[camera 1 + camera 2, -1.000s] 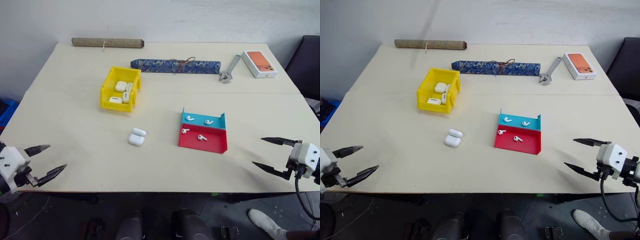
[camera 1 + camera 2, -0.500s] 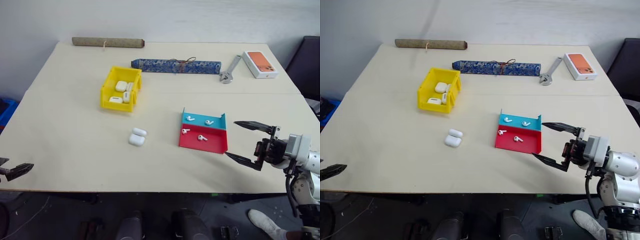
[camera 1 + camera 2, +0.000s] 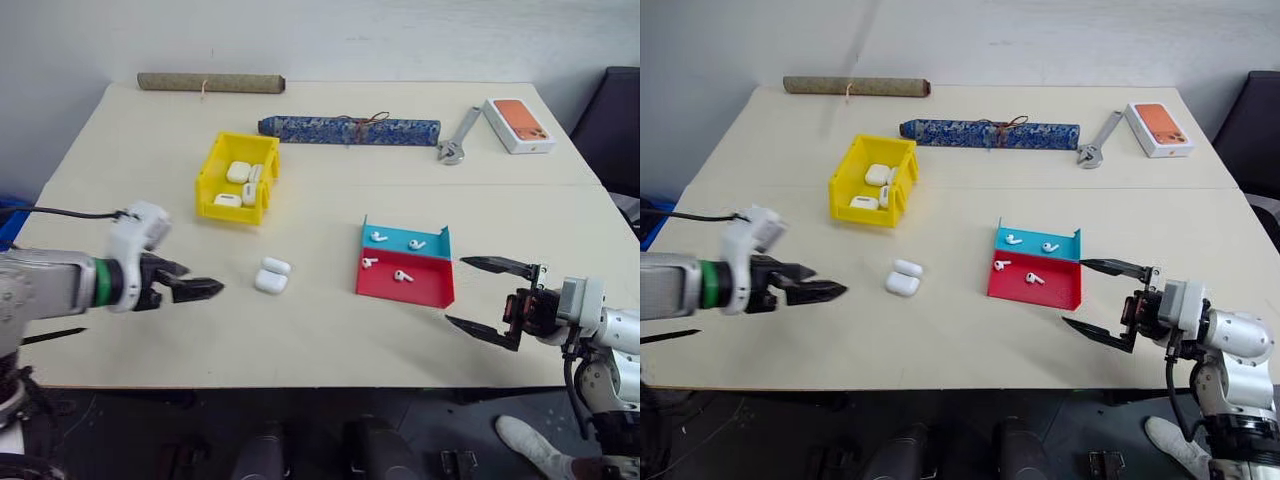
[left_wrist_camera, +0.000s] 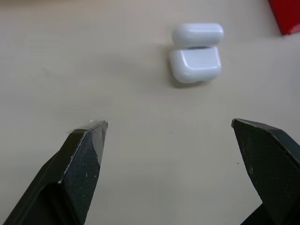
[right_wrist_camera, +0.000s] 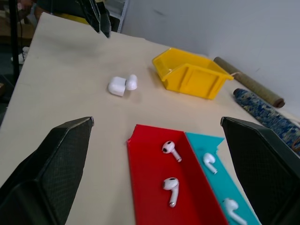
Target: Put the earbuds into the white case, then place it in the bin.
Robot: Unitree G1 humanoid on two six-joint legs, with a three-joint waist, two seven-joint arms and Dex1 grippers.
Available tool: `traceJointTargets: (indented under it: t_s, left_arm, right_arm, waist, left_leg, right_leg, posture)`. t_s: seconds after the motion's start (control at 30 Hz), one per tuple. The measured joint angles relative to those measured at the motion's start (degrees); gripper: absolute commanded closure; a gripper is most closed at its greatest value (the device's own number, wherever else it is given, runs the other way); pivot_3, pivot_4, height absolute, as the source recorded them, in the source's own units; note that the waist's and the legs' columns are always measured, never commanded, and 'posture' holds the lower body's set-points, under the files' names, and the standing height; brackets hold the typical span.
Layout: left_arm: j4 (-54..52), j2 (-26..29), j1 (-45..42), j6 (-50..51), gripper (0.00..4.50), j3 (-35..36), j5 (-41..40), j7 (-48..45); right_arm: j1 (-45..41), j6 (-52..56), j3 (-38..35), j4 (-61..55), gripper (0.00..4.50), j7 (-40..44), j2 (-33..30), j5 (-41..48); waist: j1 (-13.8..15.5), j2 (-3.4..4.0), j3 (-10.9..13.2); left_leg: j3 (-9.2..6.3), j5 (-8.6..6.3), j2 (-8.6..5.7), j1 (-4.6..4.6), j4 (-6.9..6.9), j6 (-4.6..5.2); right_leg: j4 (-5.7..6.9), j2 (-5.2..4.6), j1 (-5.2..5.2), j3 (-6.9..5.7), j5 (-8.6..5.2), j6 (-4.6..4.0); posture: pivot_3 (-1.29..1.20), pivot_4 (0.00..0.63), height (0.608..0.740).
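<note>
The white case (image 3: pixel 272 275) lies mid-table with its lid flipped open, and it appears again in the left wrist view (image 4: pixel 196 54). Several earbuds (image 3: pixel 404 275) lie in the red-and-blue tray (image 3: pixel 425 291), two on the blue half and two on the red half (image 5: pixel 171 183). The yellow bin (image 3: pixel 225 211) stands behind and left of the case and holds several white cases. My left gripper (image 4: pixel 168 127) is open and empty, pointing at the case from its left, a short way off. My right gripper (image 3: pixel 457 292) hangs open just right of the tray's front corner.
Along the back lie a brown roll (image 3: pixel 210 82), a blue patterned roll (image 3: pixel 350 131), a wrench (image 3: pixel 457 138) and a white box with an orange phone picture (image 3: pixel 518 126). A dark chair (image 3: pixel 618 120) stands past the right edge.
My left arm swung in from the table's front-left edge and now points at the case. My right gripper moved left from the right edge to beside the tray.
</note>
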Motion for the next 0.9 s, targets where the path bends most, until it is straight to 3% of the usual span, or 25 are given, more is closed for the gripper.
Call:
traceJointTargets:
  t_s: [0.27, 0.5, 0.9]
  left_arm:
    - [2.34, -15.88, -3.78, 0.16, 0.00, -3.50, -7.18, 21.81]
    - [2.23, -24.78, -6.22, 0.29, 0.00, -6.90, -3.20, 34.12]
    - [2.54, -25.14, -6.35, 0.11, 0.00, -13.79, 2.70, 36.19]
  right_arm:
    - [3.08, 3.23, 0.03, -6.68, 0.04, -2.95, 0.17, 0.20]
    - [5.78, 4.80, 0.03, -10.08, 0.04, -5.87, 0.36, 0.19]
    - [8.70, 5.32, -0.04, -12.96, 0.04, -8.99, 0.74, 0.10]
  waist:
    - [0.51, -0.12, 0.04]
    - [0.71, -0.13, 0.05]
    - [1.72, -0.15, 0.05]
  left_leg:
    - [-0.03, 0.06, -0.05, 0.02, 0.11, -0.02]
    - [-0.03, 0.16, -0.07, 0.03, 0.14, -0.13]
    - [-0.02, 0.20, -0.07, 0.05, 0.11, -0.20]
  right_leg:
    - [0.01, -0.02, 0.10, 0.00, 0.01, 0.04]
    - [0.03, 0.02, 0.11, 0.01, 0.02, 0.05]
    - [0.01, 0.06, 0.11, 0.05, 0.02, 0.05]
  posture:
    - [0.00, 0.150, 0.740]
    - [0.00, 0.150, 0.740]
    - [0.00, 0.150, 0.740]
